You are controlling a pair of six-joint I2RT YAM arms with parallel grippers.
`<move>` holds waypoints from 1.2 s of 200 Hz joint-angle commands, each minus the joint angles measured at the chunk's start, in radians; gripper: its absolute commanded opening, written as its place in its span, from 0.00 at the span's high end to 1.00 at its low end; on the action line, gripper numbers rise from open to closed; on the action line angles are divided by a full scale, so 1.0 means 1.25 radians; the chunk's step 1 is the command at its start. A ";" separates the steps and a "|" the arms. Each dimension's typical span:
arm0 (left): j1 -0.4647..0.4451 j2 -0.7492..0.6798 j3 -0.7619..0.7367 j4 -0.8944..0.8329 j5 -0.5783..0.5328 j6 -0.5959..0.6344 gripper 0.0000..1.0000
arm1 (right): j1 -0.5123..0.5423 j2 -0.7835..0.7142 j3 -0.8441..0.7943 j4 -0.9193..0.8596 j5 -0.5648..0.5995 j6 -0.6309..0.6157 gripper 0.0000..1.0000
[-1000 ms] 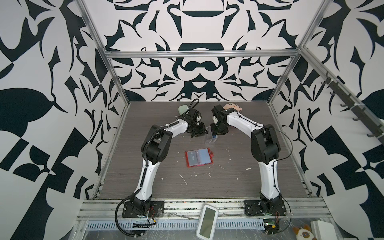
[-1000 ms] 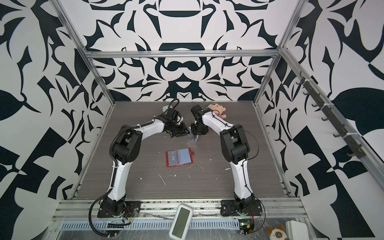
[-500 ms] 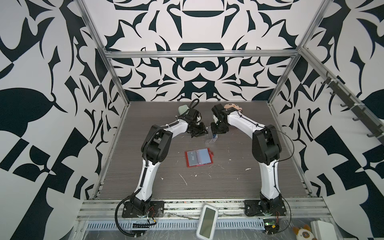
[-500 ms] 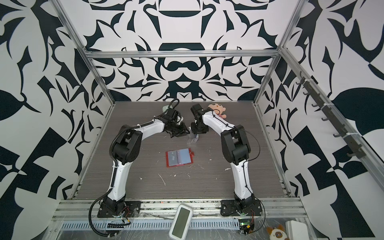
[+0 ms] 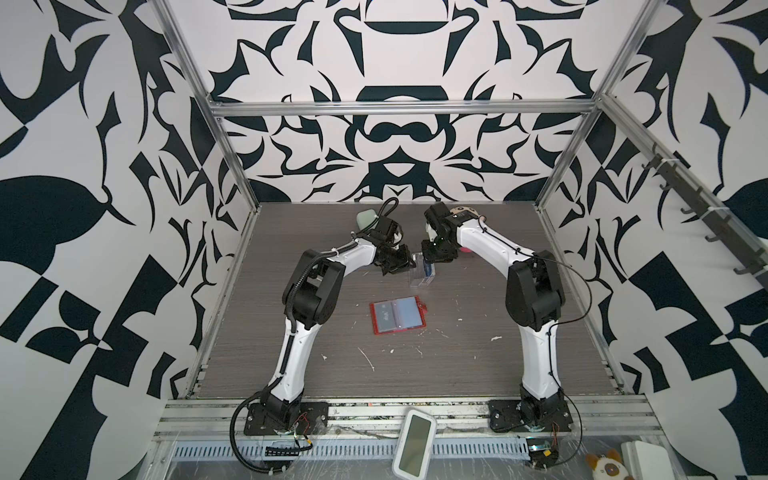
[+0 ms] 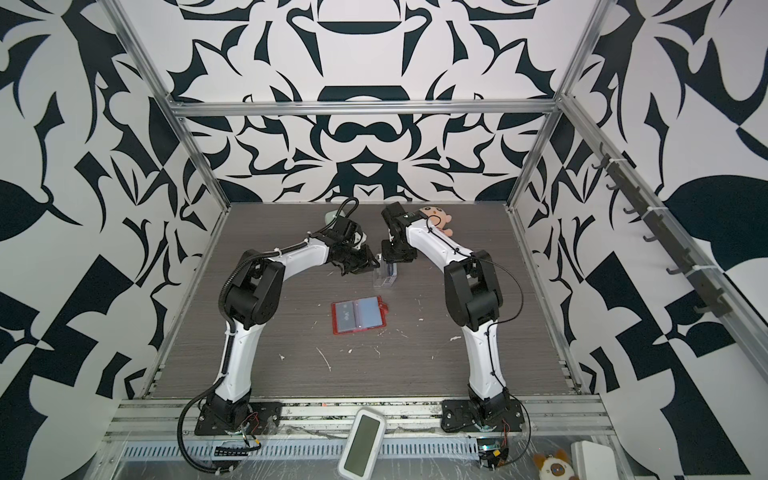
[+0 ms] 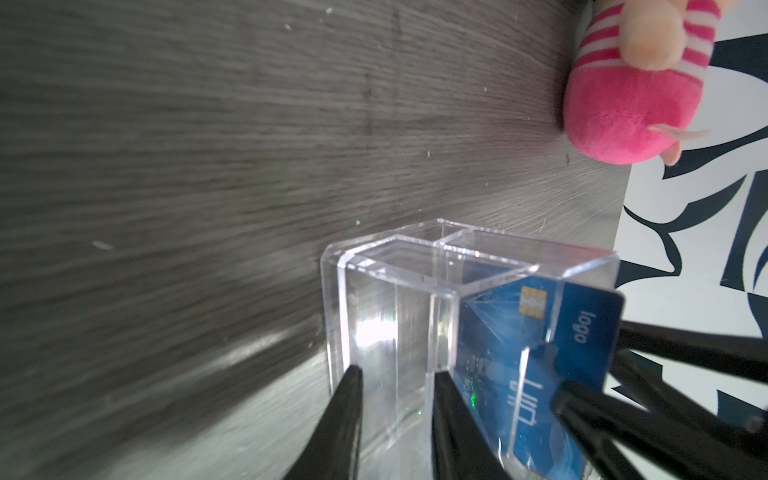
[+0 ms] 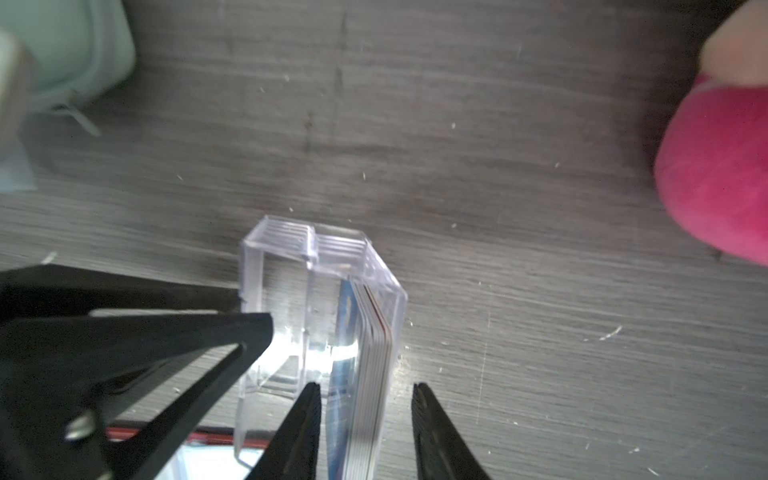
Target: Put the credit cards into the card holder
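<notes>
The card holder (image 5: 397,314) (image 6: 358,314) lies open and flat mid-table, red-edged with clear sleeves. Behind it a clear acrylic box (image 5: 421,277) (image 7: 395,291) (image 8: 316,291) holds the credit cards (image 8: 374,353) standing on edge, with a blue VIP card (image 7: 582,324) outermost. My left gripper (image 7: 397,372) (image 5: 404,266) is shut across the box's empty compartment, one finger at its outer wall and one at the divider. My right gripper (image 8: 363,386) (image 5: 430,261) stands open, straddling the top of the card stack with gaps on both sides.
A pale green case (image 5: 366,218) (image 8: 62,50) lies behind the left arm. A pink striped plush doll (image 5: 464,212) (image 7: 623,104) (image 8: 727,166) sits at the back near the right arm. A white device (image 5: 413,446) rests on the front rail.
The right arm has shifted very slightly at the clear box. The left arm and the box hold still.
</notes>
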 commanded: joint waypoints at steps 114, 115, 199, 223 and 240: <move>-0.003 0.057 -0.016 -0.089 -0.043 -0.002 0.70 | -0.014 0.047 0.061 -0.018 0.050 0.019 0.65; -0.003 0.057 -0.016 -0.088 -0.044 -0.003 0.70 | -0.014 0.048 0.060 -0.018 0.051 0.019 0.65; -0.003 0.057 -0.015 -0.097 -0.048 -0.003 0.70 | -0.014 0.007 0.045 -0.019 0.069 0.018 0.66; -0.003 0.058 -0.014 -0.096 -0.048 -0.004 0.70 | -0.014 -0.007 0.037 -0.018 0.070 0.018 0.66; -0.003 0.059 -0.015 -0.098 -0.049 -0.004 0.71 | -0.014 -0.015 0.032 -0.018 0.067 0.016 0.66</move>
